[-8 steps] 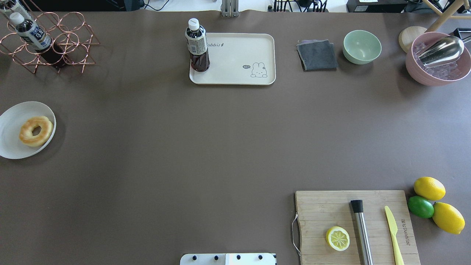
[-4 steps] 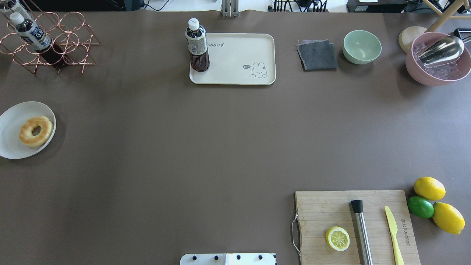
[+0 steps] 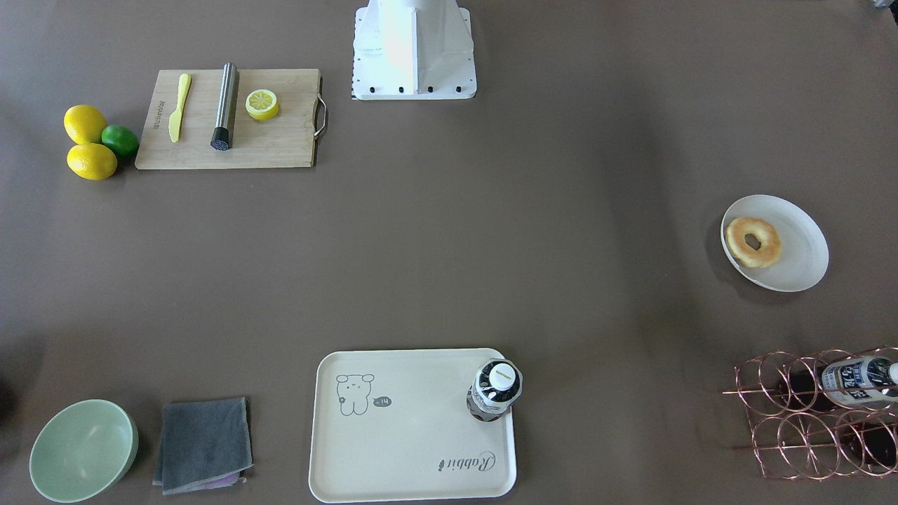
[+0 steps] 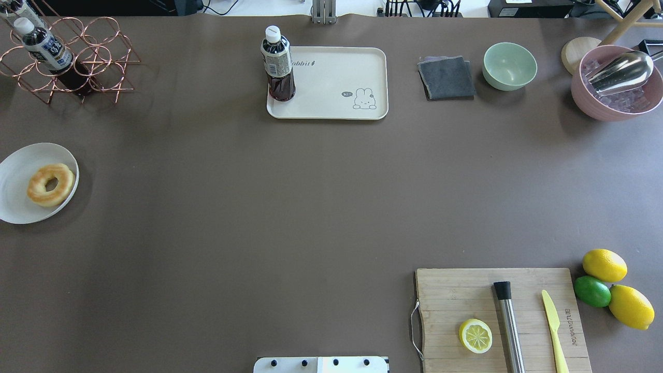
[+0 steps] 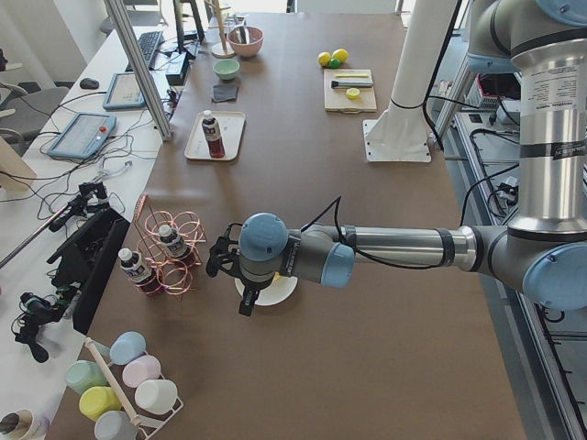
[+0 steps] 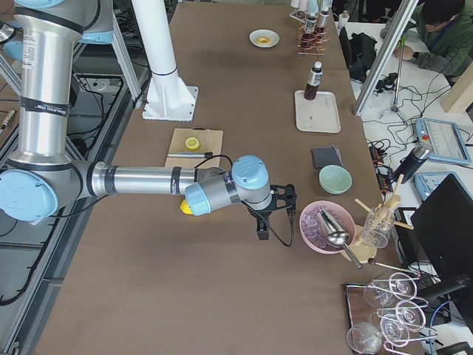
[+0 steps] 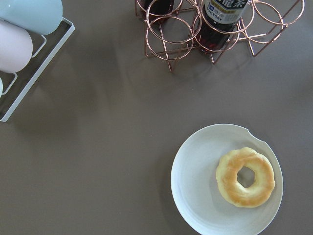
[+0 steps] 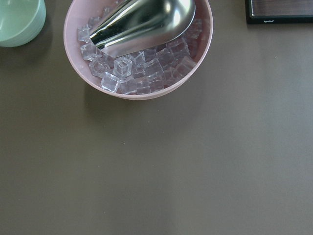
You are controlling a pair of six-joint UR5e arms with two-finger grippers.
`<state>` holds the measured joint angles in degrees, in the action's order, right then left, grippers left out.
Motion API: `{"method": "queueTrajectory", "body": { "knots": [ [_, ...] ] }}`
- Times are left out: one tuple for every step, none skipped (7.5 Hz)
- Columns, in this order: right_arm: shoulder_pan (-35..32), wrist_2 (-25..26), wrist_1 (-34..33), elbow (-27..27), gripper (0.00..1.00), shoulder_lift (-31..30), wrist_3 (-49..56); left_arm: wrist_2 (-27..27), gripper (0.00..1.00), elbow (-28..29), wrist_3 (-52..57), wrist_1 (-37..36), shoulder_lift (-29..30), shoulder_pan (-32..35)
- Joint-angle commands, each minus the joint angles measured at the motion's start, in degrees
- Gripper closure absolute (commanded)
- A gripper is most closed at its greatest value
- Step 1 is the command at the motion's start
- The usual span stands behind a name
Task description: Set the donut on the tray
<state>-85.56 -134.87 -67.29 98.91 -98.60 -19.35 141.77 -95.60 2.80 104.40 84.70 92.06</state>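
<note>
The golden donut (image 4: 50, 184) lies on a round white plate (image 4: 15, 210) at the table's left edge. It also shows in the front view (image 3: 753, 242) and below the left wrist camera (image 7: 245, 177). The cream Rabbit tray (image 4: 331, 101) sits at the far middle, with a dark drink bottle (image 4: 278, 65) upright on its left end. My left gripper (image 5: 223, 268) shows only in the exterior left view, above the plate's area; it is open. My right gripper (image 6: 275, 214) shows in the exterior right view, near the pink bowl; it is open.
A copper wire rack (image 4: 72, 62) with bottles stands far left. A grey cloth (image 4: 446, 77), a green bowl (image 4: 509, 66) and a pink ice bowl (image 4: 614, 85) with a scoop stand far right. A cutting board (image 4: 500, 318) with a lemon half, and whole citrus, lie near right.
</note>
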Motion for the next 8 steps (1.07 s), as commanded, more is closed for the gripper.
{"method": "queueTrajectory", "body": {
  "knots": [
    [5.05,2.33,5.66,-0.12,0.00,-0.28,-8.42,-0.35,0.02,14.22,-10.31,22.93,0.19,-6.68],
    [5.06,2.33,5.94,-0.90,0.00,-0.28,-8.42,-2.09,0.02,20.04,-15.49,33.40,0.63,-10.54],
    [5.06,2.33,5.94,-0.99,0.00,-0.28,-8.42,-4.63,0.02,21.93,-22.33,39.59,0.64,-15.02],
    [5.06,2.41,5.94,-1.34,0.00,-0.28,-8.42,-6.31,0.03,23.52,-27.36,43.49,1.16,-19.24],
    [5.06,2.41,6.03,-1.52,0.00,-0.28,-8.42,-6.59,0.03,26.14,-30.54,45.79,2.82,-20.59],
    [5.06,2.41,6.20,-1.70,0.00,-0.28,-8.42,-6.59,0.07,28.17,-32.66,47.81,3.62,-20.86],
    [5.06,2.41,6.29,-1.70,0.00,-0.45,-8.42,-6.59,0.20,28.36,-35.47,48.79,3.63,-21.13],
    [4.97,2.41,6.29,-1.70,0.00,-0.71,-8.42,-6.50,0.31,28.37,-37.24,49.49,3.63,-21.83]
  ]
}}
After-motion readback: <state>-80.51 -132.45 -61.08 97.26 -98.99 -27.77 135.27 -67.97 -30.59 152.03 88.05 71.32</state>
